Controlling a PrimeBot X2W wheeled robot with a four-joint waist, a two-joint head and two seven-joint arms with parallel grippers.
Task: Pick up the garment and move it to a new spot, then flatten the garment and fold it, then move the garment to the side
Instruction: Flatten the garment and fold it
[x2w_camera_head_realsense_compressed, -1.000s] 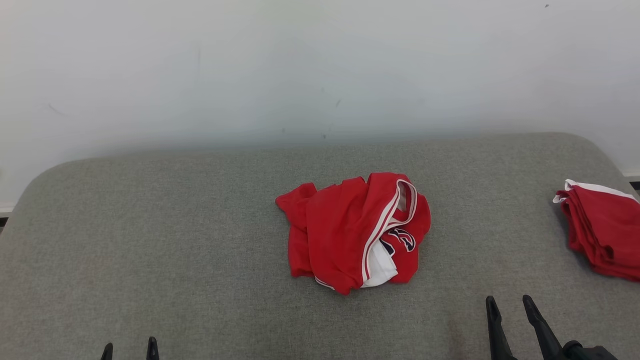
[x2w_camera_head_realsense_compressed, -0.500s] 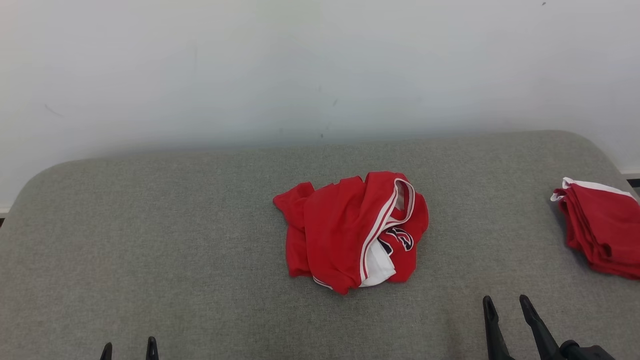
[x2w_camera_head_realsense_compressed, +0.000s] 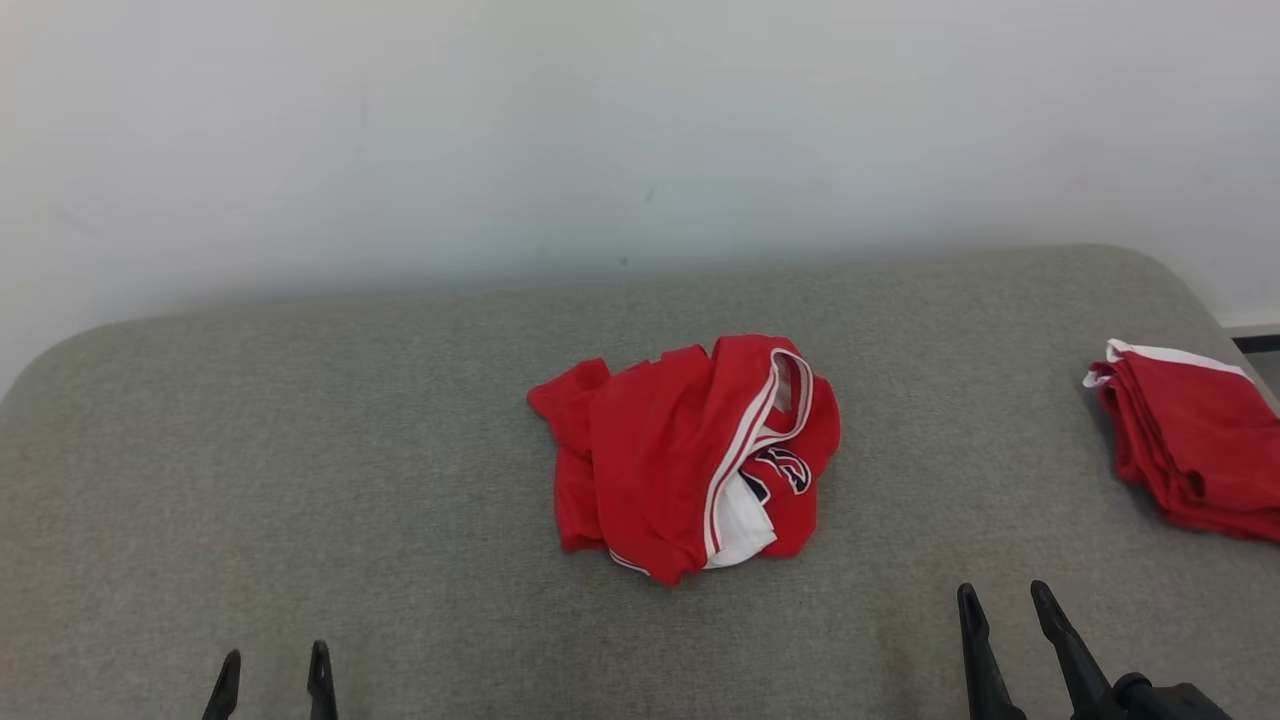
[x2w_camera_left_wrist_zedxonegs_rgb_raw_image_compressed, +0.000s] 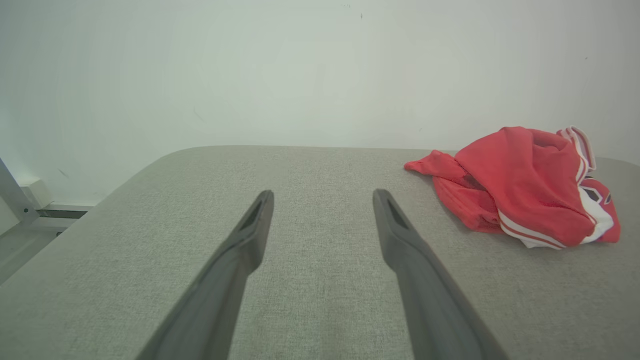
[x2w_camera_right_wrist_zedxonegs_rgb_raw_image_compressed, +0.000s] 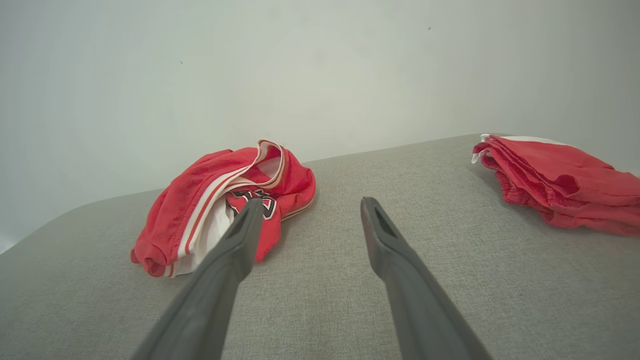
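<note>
Near edge of the grey padded surface (x2w_camera_head_realsense_compressed: 300, 450): left hand (x2w_camera_head_realsense_compressed: 276, 652) and right hand (x2w_camera_head_realsense_compressed: 1002, 590), fingers of both spread wide, holding nothing. Centre: crumpled red garment (x2w_camera_head_realsense_compressed: 660, 460) with white trim, well apart from both hands. Right edge: folded red pile (x2w_camera_head_realsense_compressed: 1190, 450), probably similar garments. Behind: pale wall (x2w_camera_head_realsense_compressed: 600, 130).

Nothing can be read for certain. The crumpled red garment (x2w_camera_head_realsense_compressed: 650, 470) at mid-scene bears a dark print (x2w_camera_head_realsense_compressed: 787, 468) with white edging on its right side. Folds hide most of it, so I cannot tell whether it is letters or a number.
</note>
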